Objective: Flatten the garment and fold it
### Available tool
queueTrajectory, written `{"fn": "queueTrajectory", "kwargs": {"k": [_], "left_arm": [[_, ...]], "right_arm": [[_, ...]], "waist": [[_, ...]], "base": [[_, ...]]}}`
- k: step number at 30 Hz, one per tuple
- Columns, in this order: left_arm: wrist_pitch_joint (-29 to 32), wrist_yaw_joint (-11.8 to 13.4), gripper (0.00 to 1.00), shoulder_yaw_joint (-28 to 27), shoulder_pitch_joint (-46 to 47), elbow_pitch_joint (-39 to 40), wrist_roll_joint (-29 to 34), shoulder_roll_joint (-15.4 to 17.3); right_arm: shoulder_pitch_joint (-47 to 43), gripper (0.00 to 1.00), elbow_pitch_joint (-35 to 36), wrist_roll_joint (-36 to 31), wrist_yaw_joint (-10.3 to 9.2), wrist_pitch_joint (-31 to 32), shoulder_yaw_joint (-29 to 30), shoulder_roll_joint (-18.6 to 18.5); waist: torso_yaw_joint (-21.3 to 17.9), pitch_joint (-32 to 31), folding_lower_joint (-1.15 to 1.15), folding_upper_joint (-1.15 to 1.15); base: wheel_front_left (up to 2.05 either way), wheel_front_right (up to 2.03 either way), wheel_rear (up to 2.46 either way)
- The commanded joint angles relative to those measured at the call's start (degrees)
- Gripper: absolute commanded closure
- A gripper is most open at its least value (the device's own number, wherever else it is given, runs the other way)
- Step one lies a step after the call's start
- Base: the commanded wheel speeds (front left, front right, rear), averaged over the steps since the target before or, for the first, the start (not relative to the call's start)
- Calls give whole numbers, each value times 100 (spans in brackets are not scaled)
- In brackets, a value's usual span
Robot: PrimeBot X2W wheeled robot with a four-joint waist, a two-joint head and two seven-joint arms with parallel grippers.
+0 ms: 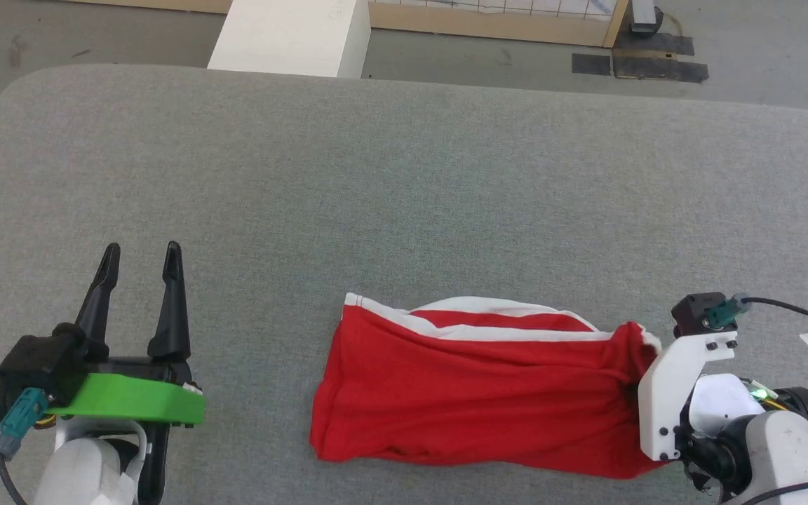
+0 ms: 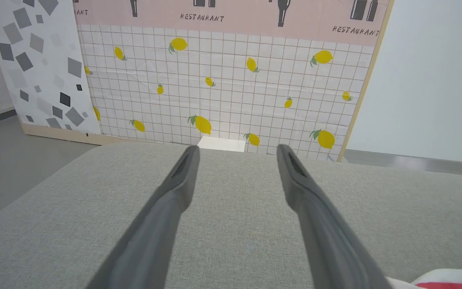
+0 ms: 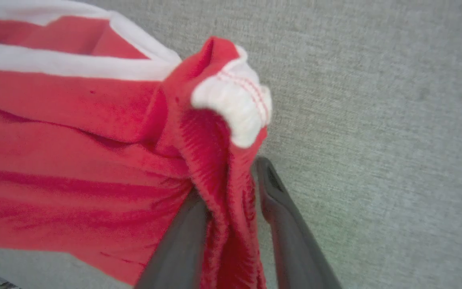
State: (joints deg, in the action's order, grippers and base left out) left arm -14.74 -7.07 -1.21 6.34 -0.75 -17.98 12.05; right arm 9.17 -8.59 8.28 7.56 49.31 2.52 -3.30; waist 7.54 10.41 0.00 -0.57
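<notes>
Garment (image 1: 474,393) lies on the grey table (image 1: 404,175), toward the near edge, right of centre. We note it rumpled: the white waistband stripe curves, the cloth is rucked into long creases, and the right end is gathered up.

Right gripper (image 3: 231,184) has a finger on either side of that gathered end, with red cloth bunched between them. We read this as a pinch on the garment, though blur leaves its firmness unsure.

Left gripper (image 1: 143,252) sits over the table, apart from the cloth, fingers spread wide, nothing between them.

Our judgement: partway through. Already laid out and folded over into a long strip. Left to do: smooth, finish folding.
</notes>
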Motion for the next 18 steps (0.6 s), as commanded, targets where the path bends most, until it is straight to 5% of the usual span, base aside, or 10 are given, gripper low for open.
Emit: {"fn": "queueTrajectory", "kwargs": {"k": [1,12,18], "left_arm": [[-25,-35,0,-33,36,12,103,-24],[-26,-41,0,1,-11,64,158,11],[-26,-41,0,23,-35,26,162,9]], "right_arm": [[-32,100,-144,40,-8,80,30,38],[51,100,240,-397,-8,616,1066,-736],[75,100,566,-369,-8,1125,862,-972]], "waist": [[-13,-12,0,57],[-122,-89,0,57],[-173,-156,0,57]], "base": [[0,0,0],[0,0,0],[0,0,0]]}}
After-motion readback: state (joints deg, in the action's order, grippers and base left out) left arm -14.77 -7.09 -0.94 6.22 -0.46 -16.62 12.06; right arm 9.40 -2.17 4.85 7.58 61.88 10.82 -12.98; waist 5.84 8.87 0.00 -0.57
